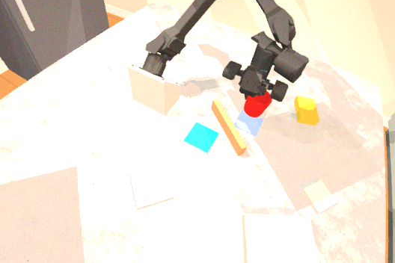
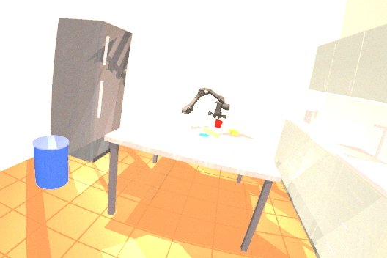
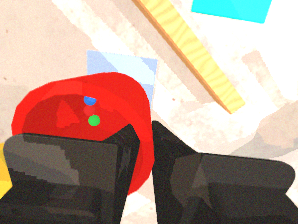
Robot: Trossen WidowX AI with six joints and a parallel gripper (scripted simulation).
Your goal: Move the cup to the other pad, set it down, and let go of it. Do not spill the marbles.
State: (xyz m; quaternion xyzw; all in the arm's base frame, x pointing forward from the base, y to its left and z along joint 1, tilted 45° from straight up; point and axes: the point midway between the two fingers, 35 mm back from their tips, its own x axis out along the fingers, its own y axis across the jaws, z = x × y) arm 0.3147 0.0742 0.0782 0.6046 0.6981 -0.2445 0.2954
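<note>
We have the end effector clamped on the rim of the red cup, one finger inside the wall and the other finger outside it. In the wrist view we see a blue marble and a green marble lying close together on the bottom of the cup. The cup sits upright over the pale blue pad; in the top view its base overlaps that pad's far edge, and we cannot tell whether it touches the pad or hangs just above it. The bright cyan pad lies on the counter on the other side of the wooden bar, which runs between the two pads. A yellow block stands near the cup on the side away from the bar. The arm's base rests on a beige box farther back on the counter.
</note>
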